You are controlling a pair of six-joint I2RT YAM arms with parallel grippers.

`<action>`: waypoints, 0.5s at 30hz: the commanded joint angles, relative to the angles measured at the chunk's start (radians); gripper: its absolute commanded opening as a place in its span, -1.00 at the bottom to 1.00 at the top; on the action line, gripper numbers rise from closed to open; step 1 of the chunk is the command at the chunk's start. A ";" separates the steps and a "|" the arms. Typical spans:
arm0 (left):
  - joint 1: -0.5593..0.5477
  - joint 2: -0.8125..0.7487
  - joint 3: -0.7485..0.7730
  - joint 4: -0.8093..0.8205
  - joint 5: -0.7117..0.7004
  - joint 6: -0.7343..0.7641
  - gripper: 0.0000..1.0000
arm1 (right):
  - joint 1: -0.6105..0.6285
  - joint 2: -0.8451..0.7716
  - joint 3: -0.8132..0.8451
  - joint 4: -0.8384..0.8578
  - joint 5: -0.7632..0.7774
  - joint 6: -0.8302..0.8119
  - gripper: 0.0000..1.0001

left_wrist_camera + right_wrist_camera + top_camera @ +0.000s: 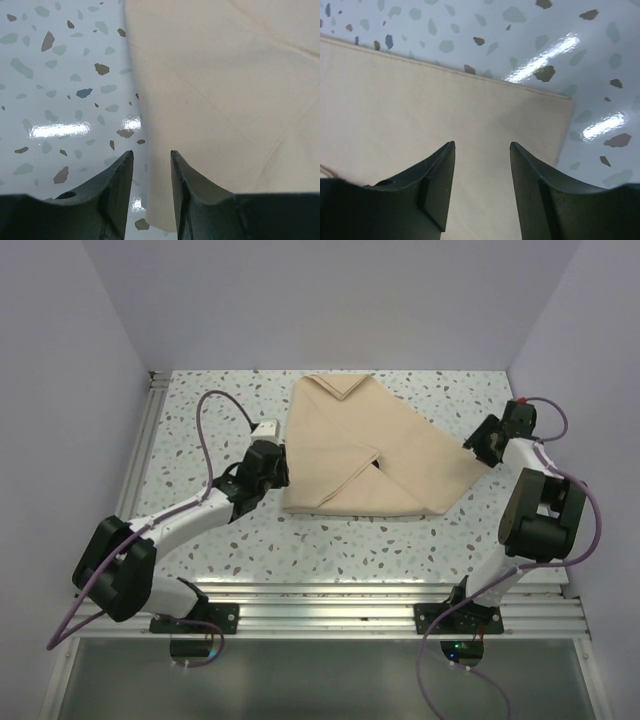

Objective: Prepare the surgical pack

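Observation:
The tan cloth [358, 450] lies folded on the speckled table, its flaps meeting near the middle over a small dark gap. The tray, scissors, forceps and packets are hidden. My left gripper [275, 462] sits at the cloth's left edge; in the left wrist view the gripper [151, 154] is open and straddles the cloth's edge [150, 165], holding nothing. My right gripper [478, 448] is at the cloth's right corner; in the right wrist view the gripper [482, 145] is open just above the cloth [420, 110], near its corner [565, 102].
The speckled table [210, 410] has an aluminium rail [140, 450] along its left side and rails at the near edge [330, 605]. White walls enclose the back and sides. Purple cables loop over both arms.

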 commanded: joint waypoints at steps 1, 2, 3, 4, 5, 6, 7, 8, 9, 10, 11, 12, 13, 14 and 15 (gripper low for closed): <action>0.004 -0.051 -0.029 0.096 -0.002 0.039 -0.20 | -0.009 0.012 0.012 0.020 0.158 -0.051 0.06; 0.004 -0.061 -0.036 0.113 0.004 0.039 -0.20 | -0.011 0.015 0.006 0.020 0.186 -0.053 0.06; 0.004 -0.064 -0.047 0.119 0.007 0.040 -0.20 | -0.011 0.019 0.003 0.023 0.197 -0.054 0.07; 0.004 -0.063 -0.049 0.119 0.010 0.043 -0.20 | -0.009 0.025 0.006 0.029 0.204 -0.062 0.07; 0.007 -0.060 -0.047 0.116 0.015 0.042 -0.20 | -0.011 0.042 0.012 0.026 0.232 -0.065 0.07; 0.010 -0.055 -0.047 0.115 0.021 0.042 -0.20 | -0.012 0.054 0.022 0.012 0.244 -0.070 0.07; 0.010 -0.055 -0.049 0.116 0.036 0.040 -0.20 | -0.011 0.065 0.039 0.007 0.252 -0.071 0.07; 0.013 -0.051 -0.055 0.119 0.044 0.039 -0.20 | -0.012 0.085 0.050 0.003 0.264 -0.074 0.07; 0.013 -0.049 -0.058 0.124 0.052 0.039 -0.20 | -0.012 0.096 0.058 -0.006 0.267 -0.076 0.07; 0.014 -0.048 -0.061 0.127 0.067 0.036 -0.20 | -0.012 0.105 0.074 -0.013 0.269 -0.076 0.07; 0.017 -0.046 -0.061 0.125 0.070 0.036 -0.20 | -0.012 0.128 0.082 -0.014 0.269 -0.079 0.07; 0.017 -0.048 -0.061 0.124 0.078 0.036 -0.20 | -0.014 0.139 0.091 -0.028 0.275 -0.079 0.07; 0.019 -0.048 -0.061 0.124 0.079 0.034 -0.20 | -0.014 0.148 0.105 -0.034 0.283 -0.079 0.07; 0.019 -0.048 -0.061 0.124 0.081 0.034 -0.20 | -0.012 0.156 0.110 -0.037 0.289 -0.079 0.08; 0.019 -0.046 -0.063 0.124 0.085 0.034 -0.20 | -0.014 0.166 0.111 -0.037 0.298 -0.082 0.08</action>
